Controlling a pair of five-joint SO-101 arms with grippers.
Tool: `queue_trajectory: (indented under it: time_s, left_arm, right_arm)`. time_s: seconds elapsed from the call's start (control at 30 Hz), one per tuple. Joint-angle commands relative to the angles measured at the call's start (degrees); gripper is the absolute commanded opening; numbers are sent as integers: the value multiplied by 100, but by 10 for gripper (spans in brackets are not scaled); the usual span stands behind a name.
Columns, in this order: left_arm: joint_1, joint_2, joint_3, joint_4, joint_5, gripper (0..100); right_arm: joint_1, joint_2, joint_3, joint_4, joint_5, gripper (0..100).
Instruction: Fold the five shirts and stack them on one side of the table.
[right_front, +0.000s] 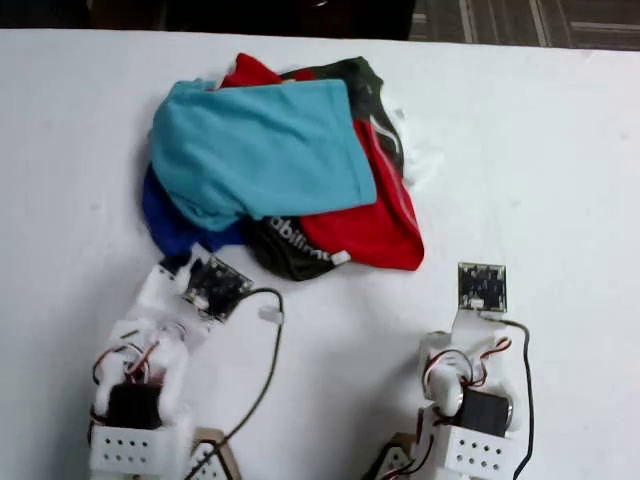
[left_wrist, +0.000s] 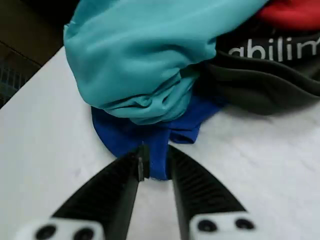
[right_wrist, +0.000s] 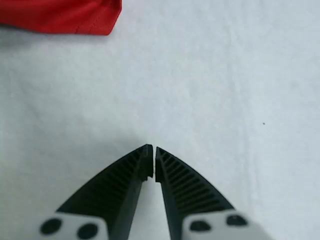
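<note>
Ribbed black left pincer (left_wrist: 156, 151) gapes slightly at crumpled blue shirt (left_wrist: 125, 137); right pincer (right_wrist: 153, 148) sits closed, empty.

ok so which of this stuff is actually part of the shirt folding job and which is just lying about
Part of the job, all heaped in one pile:
teal shirt
blue shirt
red shirt
black shirt

Not part of it:
white table under the pile
black cable trailing beside an arm

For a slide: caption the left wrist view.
Left gripper, jaws slightly apart, at the blue shirt beneath the teal shirt.
</note>
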Motion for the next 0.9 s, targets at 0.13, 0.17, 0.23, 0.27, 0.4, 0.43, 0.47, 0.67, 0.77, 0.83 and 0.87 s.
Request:
queue_trajectory:
  time_s: [0.13,0.17,0.23,0.27,0.4,0.43,0.47,0.67,0.77,0.83,0.87]
  left_arm:
    - [-484,-132,-593,-290,1424,234]
    - [-492,-132,-760,-299,1538,234]
    - [-440,-123,-1147,-308,1793,234]
    - [-325,-114,-1314,-325,1864,234]
    - [167,352,-1921,-404,1802,234]
    - [211,642,-2079,-510,1802,234]
    - [220,1002,-2281,-642,1829,234]
    - [237,4431,-4374,-782,2277,234]
    - [396,6400,-5859,-176,2743,234]
    - [536,7534,-6818,378,3033,254]
    - [589,8035,-7284,651,3200,278]
  right_arm:
    - [-22,-84,44,48,-35,18]
    - [-22,-84,44,48,-35,18]
    - [-22,-84,44,48,-35,18]
    - [-22,-84,44,48,-35,18]
    - [-22,-84,44,48,-35,18]
    - [-22,-84,44,48,-35,18]
    - [-22,-84,44,48,-35,18]
    - [-22,-84,44,48,-35,18]
    - [-22,-84,44,48,-35,18]
    - [-22,-84,44,48,-35,18]
    - [-22,-84,44,48,-35,18]
